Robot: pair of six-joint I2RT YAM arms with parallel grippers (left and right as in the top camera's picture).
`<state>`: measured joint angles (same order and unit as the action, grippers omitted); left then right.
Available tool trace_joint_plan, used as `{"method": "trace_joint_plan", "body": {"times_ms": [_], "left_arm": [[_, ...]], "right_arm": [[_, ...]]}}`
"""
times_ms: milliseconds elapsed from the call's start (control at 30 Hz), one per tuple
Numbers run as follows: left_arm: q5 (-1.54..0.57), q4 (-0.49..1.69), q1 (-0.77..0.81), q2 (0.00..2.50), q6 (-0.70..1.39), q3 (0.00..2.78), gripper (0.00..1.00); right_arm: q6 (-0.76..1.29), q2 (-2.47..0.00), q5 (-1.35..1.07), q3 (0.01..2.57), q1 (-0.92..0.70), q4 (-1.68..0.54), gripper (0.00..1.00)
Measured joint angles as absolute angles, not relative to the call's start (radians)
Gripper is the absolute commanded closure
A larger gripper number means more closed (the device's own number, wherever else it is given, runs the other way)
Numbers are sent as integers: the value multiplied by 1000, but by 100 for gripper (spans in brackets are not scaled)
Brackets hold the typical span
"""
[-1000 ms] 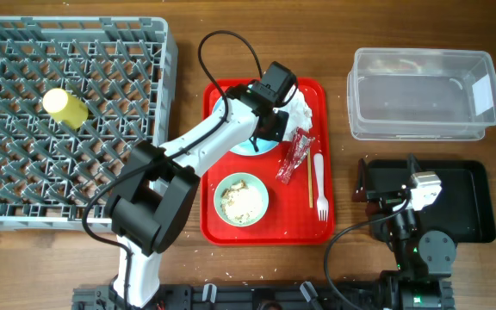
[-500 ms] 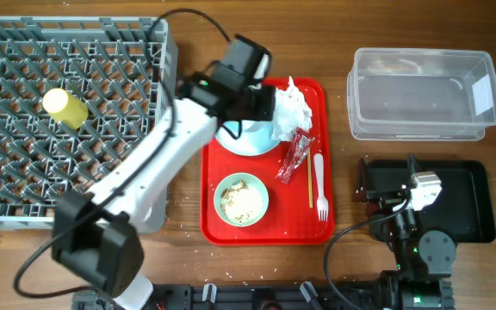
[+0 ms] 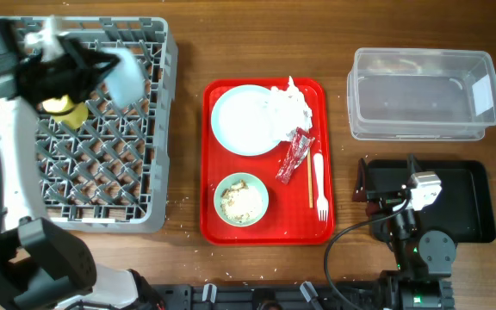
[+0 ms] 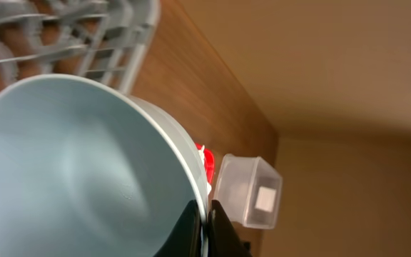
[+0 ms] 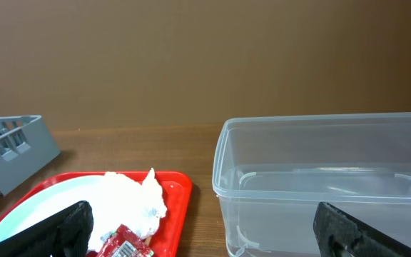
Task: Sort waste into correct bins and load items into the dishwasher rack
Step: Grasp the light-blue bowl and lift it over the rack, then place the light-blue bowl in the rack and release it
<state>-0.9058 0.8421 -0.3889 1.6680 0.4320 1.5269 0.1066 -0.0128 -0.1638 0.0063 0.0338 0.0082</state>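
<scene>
Right end effector [image 5: 209, 228] sits spread open, well right of the dishwasher rack [image 3: 158, 129]. Left end effector [image 4: 207, 214], clenched on the pale blue bowl [image 4: 77, 185] rim, has swung off the red tray [image 3: 304, 222] to above the rack's far half, near the yellow cup [image 3: 65, 108]. Lowering the bowl in looks next.

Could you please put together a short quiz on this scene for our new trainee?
1. True or false: the small yellow cup lies inside the large square grey plastic dishwasher rack.
2. What does the left tool hold? A) a white plastic fork B) the round pale blue bowl C) a red snack wrapper
3. Short answer: what colour is the small bowl holding the whitish rice-like food scraps?

Key: 1 true; 2 B; 3 pale green.
</scene>
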Motion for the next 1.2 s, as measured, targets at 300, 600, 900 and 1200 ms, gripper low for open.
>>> {"method": "trace_joint_plan", "body": {"times_ms": [300, 600, 900, 1200], "left_arm": [[-1049, 902, -627, 1669, 413, 1384, 96], [-1093, 959, -764, 1669, 298, 1259, 96], [-1313, 896, -806, 1669, 265, 1214, 96], [-1268, 1001, -806, 1669, 209, 1213, 96]], "right_arm": [[107, -13, -164, 6, 34, 9, 0], [107, -13, -164, 6, 34, 8, 0], [107, -13, -164, 6, 34, 9, 0], [107, -13, -164, 6, 34, 9, 0]]}}
